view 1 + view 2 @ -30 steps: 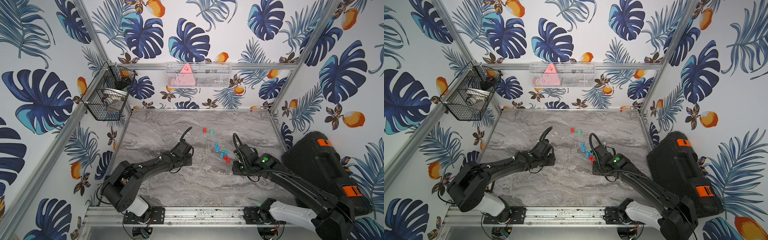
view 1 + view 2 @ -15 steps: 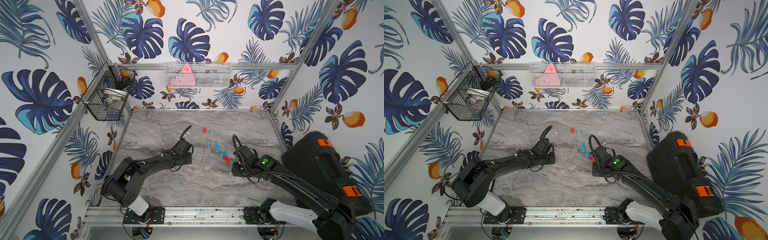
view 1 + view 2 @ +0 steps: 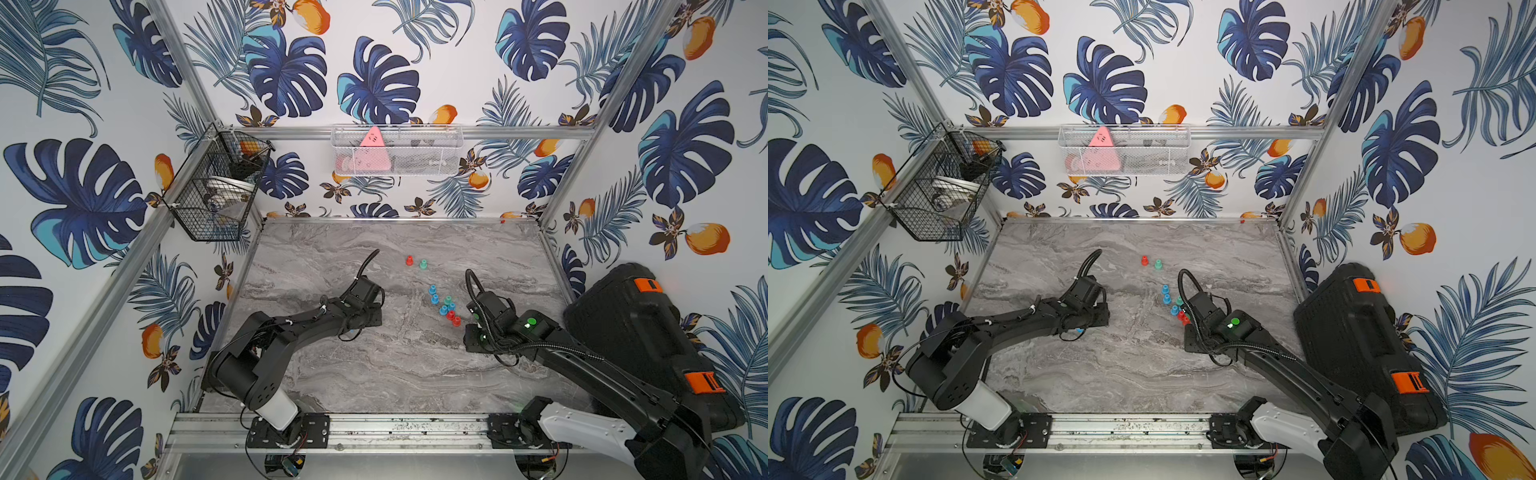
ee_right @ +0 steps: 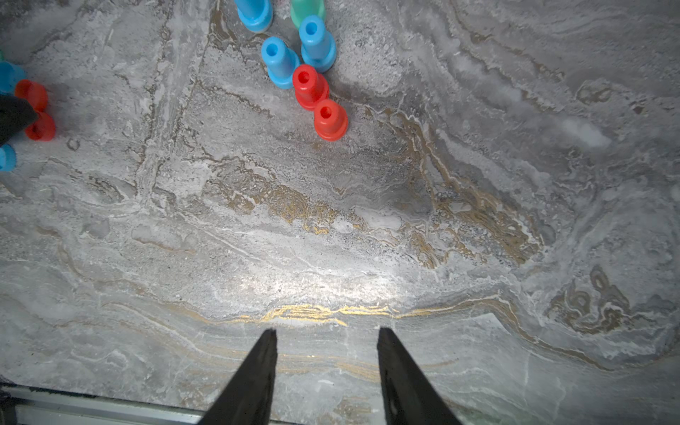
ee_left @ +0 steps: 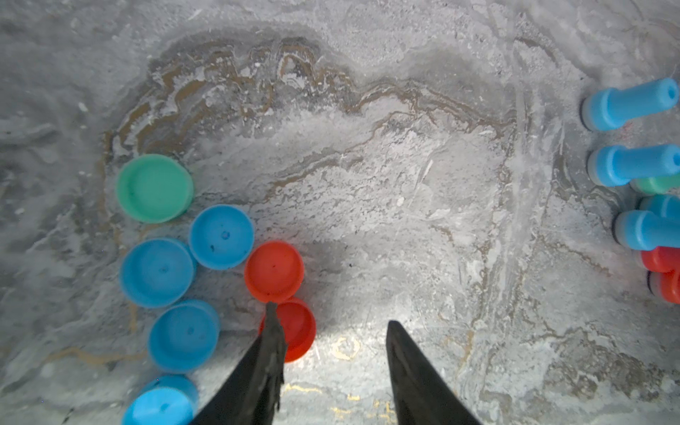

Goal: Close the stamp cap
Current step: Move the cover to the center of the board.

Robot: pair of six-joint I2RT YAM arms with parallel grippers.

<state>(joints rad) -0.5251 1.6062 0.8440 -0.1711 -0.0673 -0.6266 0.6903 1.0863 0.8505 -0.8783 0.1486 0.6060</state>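
Not much has moved in the last second: the left arm's shoulder end swung a touch, but both grippers sit about where they were and the stamps haven't budged.

So the left gripper (image 5: pixel 331 312) hangs low over the table (image 5: pixel 368 165), jaws a narrow gap apart with only bare marble between them. One finger (image 5: pixel 270 349) overlaps the rim of a red cap (image 5: pixel 300 331); can't tell if it actually touches. The loose caps are bunched right there and look open side up: that red cap, a second red one (image 5: pixel 274 270) right up against it, four blue (image 5: pixel 220 237) and one green (image 5: pixel 154 187). In both top views they're mostly hidden under the left arm (image 3: pixel 291 328).

The stamps (image 3: pixel 435 298) stand upright in a tight cluster mid-table, well apart from the caps. Two more, red (image 3: pixel 409 260) and green (image 3: pixel 423 264), stand as a pair further back.

The right gripper (image 4: pixel 326 330) is partly open too, holding nothing, tips over bare table just on the near side of the cluster.
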